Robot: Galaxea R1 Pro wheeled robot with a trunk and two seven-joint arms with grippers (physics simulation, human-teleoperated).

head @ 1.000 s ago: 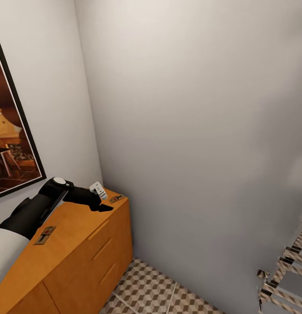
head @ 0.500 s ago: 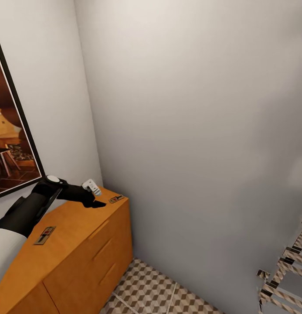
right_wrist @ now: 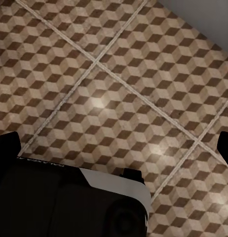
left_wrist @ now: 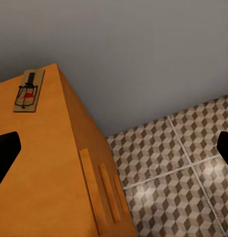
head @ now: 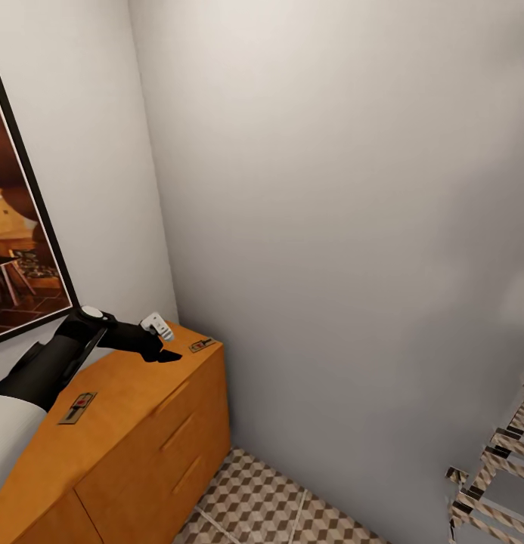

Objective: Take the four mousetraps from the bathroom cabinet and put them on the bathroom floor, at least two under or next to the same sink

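The orange-brown cabinet (head: 133,423) stands against the left wall. Two mousetraps lie on its top: one (head: 202,345) at the far corner, one (head: 78,407) nearer me. My left gripper (head: 167,355) hovers low over the top, just short of the far mousetrap and apart from it. In the left wrist view that mousetrap (left_wrist: 28,91) lies ahead on the cabinet top (left_wrist: 50,173), and the left gripper (left_wrist: 114,153) is open with nothing between its fingers. The right gripper (right_wrist: 116,145) is open and empty above the bathroom floor (right_wrist: 119,89).
A framed picture (head: 20,249) hangs on the left wall above the cabinet. A bare grey wall meets the cabinet's far end. Cube-patterned tiles (head: 269,499) lie beside the cabinet front with its bar handles (left_wrist: 101,192). A patterned reflective edge (head: 496,468) shows at lower right.
My left gripper has drawn back a little from the cabinet's front edge, toward the left wall, and now sits still. The mousetraps have not moved.
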